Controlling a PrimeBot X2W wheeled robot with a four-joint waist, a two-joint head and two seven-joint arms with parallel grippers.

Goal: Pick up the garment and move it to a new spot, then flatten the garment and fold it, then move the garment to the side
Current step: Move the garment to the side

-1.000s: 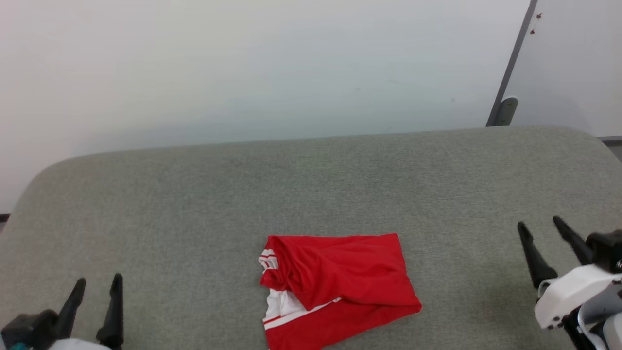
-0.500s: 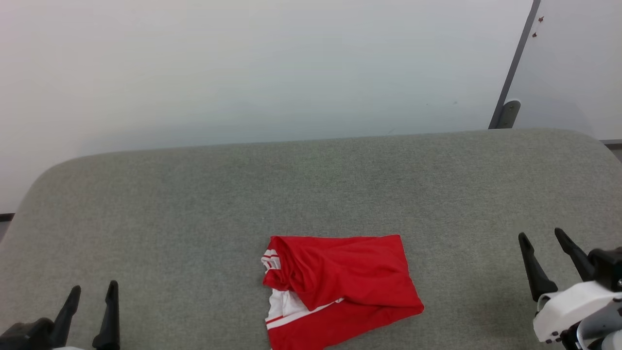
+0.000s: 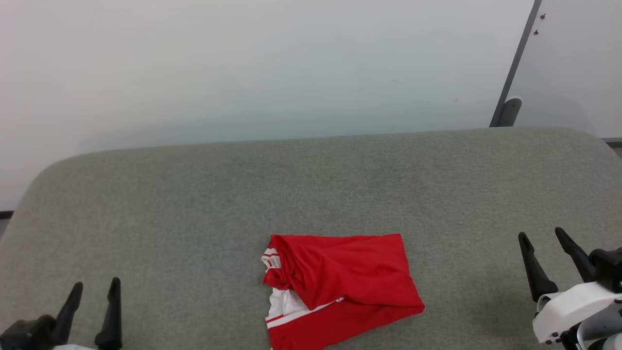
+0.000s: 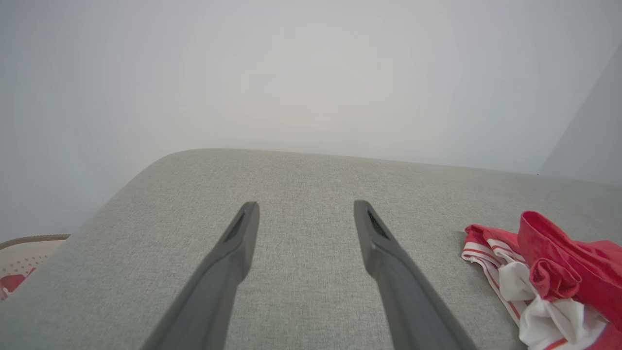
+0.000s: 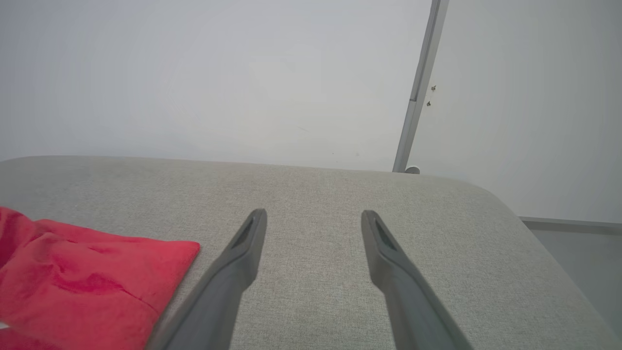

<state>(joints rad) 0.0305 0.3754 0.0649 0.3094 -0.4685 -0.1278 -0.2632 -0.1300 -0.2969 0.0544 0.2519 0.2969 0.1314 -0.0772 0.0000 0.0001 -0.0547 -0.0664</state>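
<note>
The garment [image 3: 340, 287] is soft red knit, folded into a rumpled rough rectangle. White sleeve cloth and red-white striped trim show at its left end. It lies by the middle of the near edge of a padded surface [image 3: 311, 184] covered in coarse grey weave, exactly where it lay a second ago.

Well to the garment's left, the left hand [image 3: 96, 282] holds its two tapered dark fingers spread apart, gripping nothing. Well to the garment's right, the right hand [image 3: 540, 232] is likewise spread and free. Both hands have barely moved since then.

Behind and beside the garment, open weave runs to the surface's rounded corners, and a plain pale wall [image 3: 243, 63] stands beyond. A beige perforated basket [image 4: 24, 253] sits past the edge far left of the garment.
</note>
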